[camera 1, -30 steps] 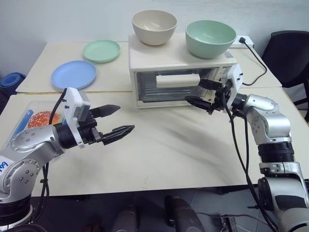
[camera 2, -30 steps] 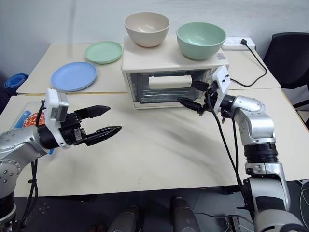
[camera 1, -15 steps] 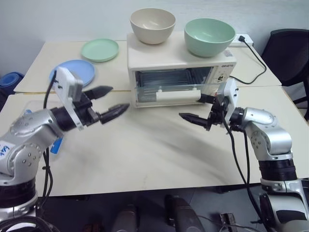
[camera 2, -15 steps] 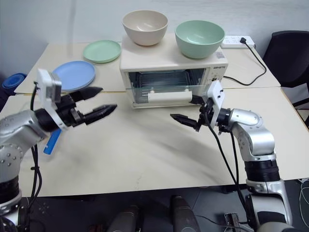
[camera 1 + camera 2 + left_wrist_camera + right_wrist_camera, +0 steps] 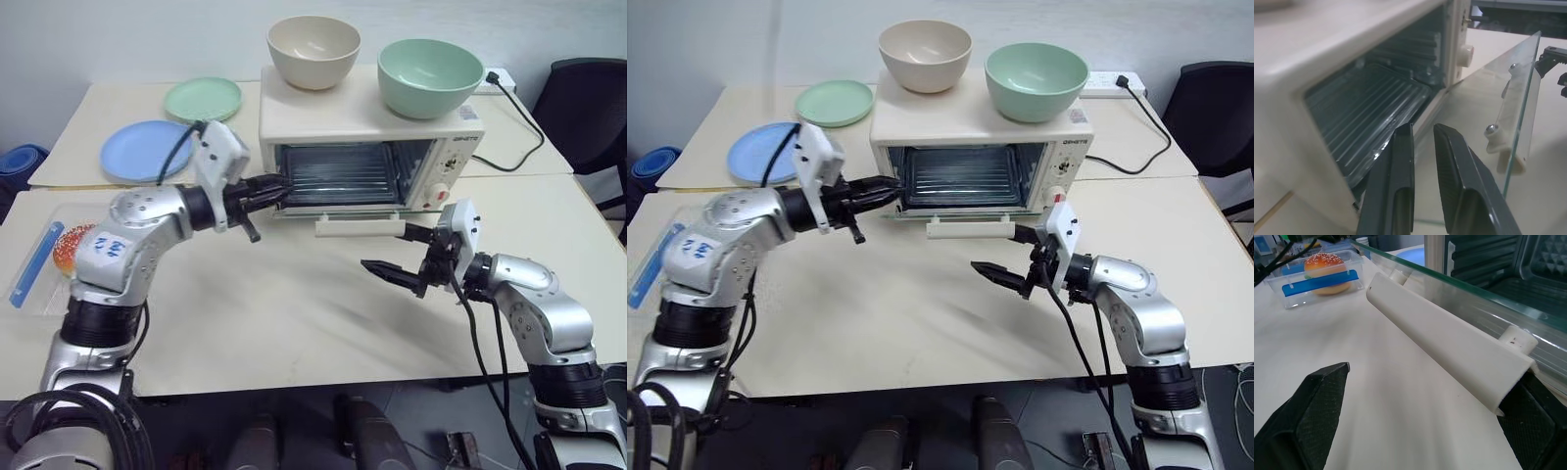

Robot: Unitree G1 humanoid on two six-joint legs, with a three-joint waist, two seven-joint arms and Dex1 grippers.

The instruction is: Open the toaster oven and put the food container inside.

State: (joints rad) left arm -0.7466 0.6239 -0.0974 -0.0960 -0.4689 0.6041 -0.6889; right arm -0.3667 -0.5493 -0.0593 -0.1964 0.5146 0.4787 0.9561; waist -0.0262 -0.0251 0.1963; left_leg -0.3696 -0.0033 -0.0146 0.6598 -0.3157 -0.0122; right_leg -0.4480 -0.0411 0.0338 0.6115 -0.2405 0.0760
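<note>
— Where's the toaster oven?

— At the table's far side, glass door dropped partway. The left gripper, fingers nearly together and holding nothing, points at its open mouth.

— The right gripper?

— Spread wide beside the door's white handle (one finger touching it). The food container sits far left.

Nearly closed jaws point into the toaster oven, glass door partway down.
</note>
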